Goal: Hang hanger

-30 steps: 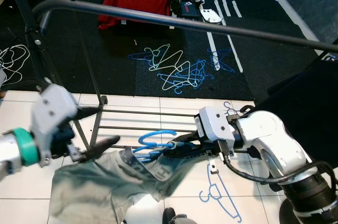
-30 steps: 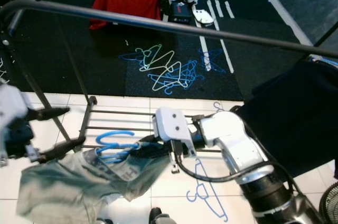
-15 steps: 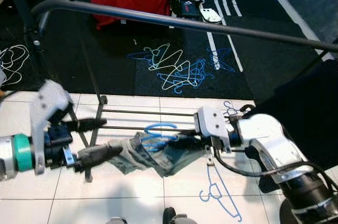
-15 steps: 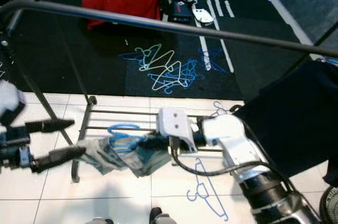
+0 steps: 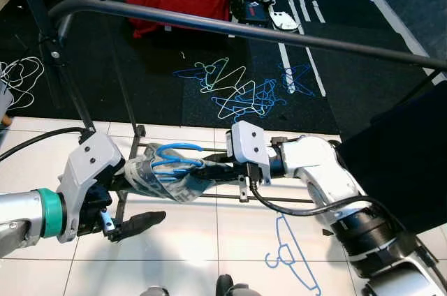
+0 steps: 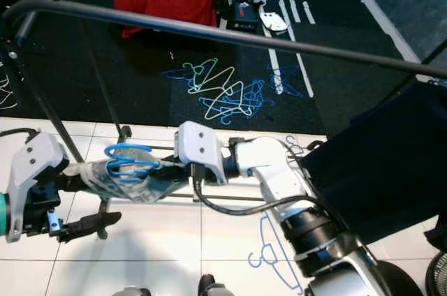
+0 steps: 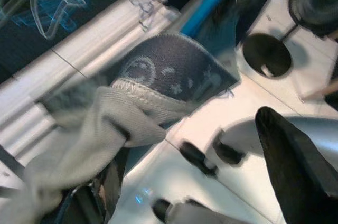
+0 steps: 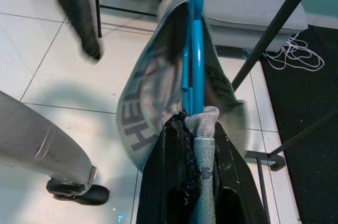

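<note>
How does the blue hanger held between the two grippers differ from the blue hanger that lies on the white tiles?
The held blue hanger is up off the floor, below the rack rail; the floor hanger lies flat on the tiles. The held one has a grey garment bunched on it; the floor one is bare. The held one is gripped by the right gripper, and the open left gripper only touches the cloth; nothing touches the floor one. Both are blue.
</note>
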You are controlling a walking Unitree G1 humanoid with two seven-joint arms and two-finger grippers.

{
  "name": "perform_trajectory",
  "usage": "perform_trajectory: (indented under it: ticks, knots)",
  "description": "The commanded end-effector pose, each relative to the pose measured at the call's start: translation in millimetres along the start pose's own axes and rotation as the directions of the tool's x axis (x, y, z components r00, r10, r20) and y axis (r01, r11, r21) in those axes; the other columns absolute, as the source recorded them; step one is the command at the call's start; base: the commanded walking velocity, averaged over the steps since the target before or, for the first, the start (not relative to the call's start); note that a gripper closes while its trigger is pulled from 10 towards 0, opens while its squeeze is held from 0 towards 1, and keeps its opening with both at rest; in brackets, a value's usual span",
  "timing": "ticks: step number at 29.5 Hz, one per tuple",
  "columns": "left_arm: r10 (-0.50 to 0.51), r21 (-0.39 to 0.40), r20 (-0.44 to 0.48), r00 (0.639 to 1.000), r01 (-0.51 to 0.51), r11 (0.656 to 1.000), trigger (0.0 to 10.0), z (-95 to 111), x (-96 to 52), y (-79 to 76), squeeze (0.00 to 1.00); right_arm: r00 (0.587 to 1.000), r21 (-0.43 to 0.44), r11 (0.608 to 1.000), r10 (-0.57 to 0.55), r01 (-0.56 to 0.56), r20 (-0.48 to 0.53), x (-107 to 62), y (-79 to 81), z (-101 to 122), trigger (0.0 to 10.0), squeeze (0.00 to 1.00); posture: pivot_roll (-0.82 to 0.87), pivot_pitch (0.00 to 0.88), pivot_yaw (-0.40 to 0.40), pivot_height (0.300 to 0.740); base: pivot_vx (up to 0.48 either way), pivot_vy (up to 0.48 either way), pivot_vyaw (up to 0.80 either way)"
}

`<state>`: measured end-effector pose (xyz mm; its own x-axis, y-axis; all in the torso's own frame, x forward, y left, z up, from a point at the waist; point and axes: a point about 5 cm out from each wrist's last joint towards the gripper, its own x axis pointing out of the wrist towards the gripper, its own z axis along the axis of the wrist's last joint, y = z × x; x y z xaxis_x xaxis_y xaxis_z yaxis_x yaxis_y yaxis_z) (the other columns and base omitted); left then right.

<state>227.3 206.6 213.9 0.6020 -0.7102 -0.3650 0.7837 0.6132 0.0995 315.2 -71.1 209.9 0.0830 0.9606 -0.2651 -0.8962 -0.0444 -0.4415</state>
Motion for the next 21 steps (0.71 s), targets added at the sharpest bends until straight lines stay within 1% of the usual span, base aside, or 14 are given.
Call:
perform_trajectory:
  ticks: [1, 2, 3, 4, 6, 7, 8, 10, 11, 14, 16, 17, 18, 21]
  knots:
    - [-0.014, 0.037, 0.068, 0.998, 0.012, 0.999, 10.0, 10, -6.7, -3.9, 0.00, 1.000, -0.002, 1.000, 0.025, -0.025, -0.016, 1.1, 2.7, -5, 10.0, 0.00, 0.09, 0.168, -0.044, 0.740, 0.000, 0.000, 0.00]
    - [-0.014, 0.037, 0.068, 0.998, 0.012, 0.999, 10.0, 10, -6.7, -3.9, 0.00, 1.000, -0.002, 1.000, 0.025, -0.025, -0.016, 1.1, 2.7, -5, 10.0, 0.00, 0.09, 0.168, -0.044, 0.740, 0.000, 0.000, 0.00]
    - [-0.094, 0.083, 0.045, 0.995, 0.090, 0.992, 10.0, 11, -16.8, -16.3, 1.00, 0.999, 0.010, 1.000, 0.023, -0.023, -0.037, -2.2, 3.3, -11, 10.0, 0.00, 0.10, 0.175, -0.045, 0.740, 0.000, 0.000, 0.00]
    - [-0.191, 0.112, -0.001, 0.982, 0.190, 0.975, 10.0, 10, -27.9, -31.6, 1.00, 0.998, 0.021, 1.000, 0.012, -0.011, -0.064, -5.5, 3.4, -19, 10.0, 0.00, 0.11, 0.177, -0.044, 0.740, 0.000, 0.000, 0.00]
    - [-0.191, 0.112, -0.001, 0.982, 0.190, 0.975, 10.0, 10, -27.9, -31.6, 1.00, 0.998, 0.021, 1.000, 0.012, -0.011, -0.064, -5.5, 3.4, -19, 10.0, 0.00, 0.11, 0.177, -0.044, 0.740, 0.000, 0.000, 0.00]
    - [-0.262, 0.142, -0.053, 0.964, 0.267, 0.953, 10.0, 8, -36.8, -44.4, 1.00, 0.996, 0.031, 1.000, 0.003, 0.000, -0.085, -8.2, 3.3, -25, 10.0, 0.00, 0.11, 0.178, -0.044, 0.740, 0.000, 0.000, 0.00]
    - [-0.262, 0.142, -0.053, 0.964, 0.267, 0.953, 10.0, 8, -36.8, -44.4, 1.00, 0.996, 0.031, 1.000, 0.003, 0.000, -0.085, -8.2, 3.3, -25, 10.0, 0.00, 0.11, 0.178, -0.044, 0.740, 0.000, 0.000, 0.00]
    - [-0.316, 0.137, -0.096, 0.944, 0.327, 0.935, 10.0, 6, -43.7, -53.8, 1.00, 0.995, 0.038, 0.999, -0.009, 0.013, -0.099, -10.2, 2.5, -29, 10.0, 0.00, 0.11, 0.179, -0.044, 0.740, 0.000, 0.000, 0.00]
    - [-0.322, 0.145, -0.126, 0.938, 0.338, 0.930, 10.0, 3, -47.5, -55.7, 0.00, 0.995, 0.041, 0.999, -0.019, 0.024, -0.101, -10.9, 0.6, -30, 10.0, 0.00, 0.12, 0.176, -0.044, 0.740, 0.000, 0.000, 0.00]
    - [-0.318, 0.152, -0.143, 0.937, 0.339, 0.929, 10.0, 2, -49.1, -55.6, 0.00, 0.995, 0.042, 0.999, -0.024, 0.029, -0.099, -11.2, -0.7, -30, 10.0, 0.00, 0.12, 0.176, -0.044, 0.740, 0.000, 0.000, 0.00]
    - [-0.148, 0.251, -0.085, 0.985, 0.165, 0.954, 10.0, 8, -34.0, -36.9, 0.00, 0.997, 0.048, 0.999, -0.011, 0.015, -0.071, -10.0, -1.1, -25, 10.0, 0.00, 0.11, 0.174, -0.044, 0.740, 0.000, 0.000, 0.00]
    - [-0.148, 0.251, -0.085, 0.985, 0.165, 0.954, 10.0, 8, -34.0, -36.9, 0.00, 0.997, 0.048, 0.999, -0.011, 0.015, -0.071, -10.0, -1.1, -25, 10.0, 0.00, 0.11, 0.174, -0.044, 0.740, 0.000, 0.000, 0.00]
    - [-0.091, 0.290, -0.039, 0.995, 0.099, 0.952, 10.0, 13, -23.3, -30.3, 0.00, 0.999, 0.048, 0.999, 0.013, -0.011, -0.050, -8.4, 1.4, -21, 10.0, 0.00, 0.11, 0.171, -0.042, 0.740, 0.000, 0.000, 0.00]
    - [-0.069, 0.324, -0.007, 0.998, 0.068, 0.944, 10.0, 16, -14.6, -27.4, 0.00, 0.999, 0.044, 0.998, 0.043, -0.041, -0.029, -6.4, 5.1, -16, 10.0, 0.00, 0.11, 0.171, -0.039, 0.740, 0.000, 0.000, 0.00]
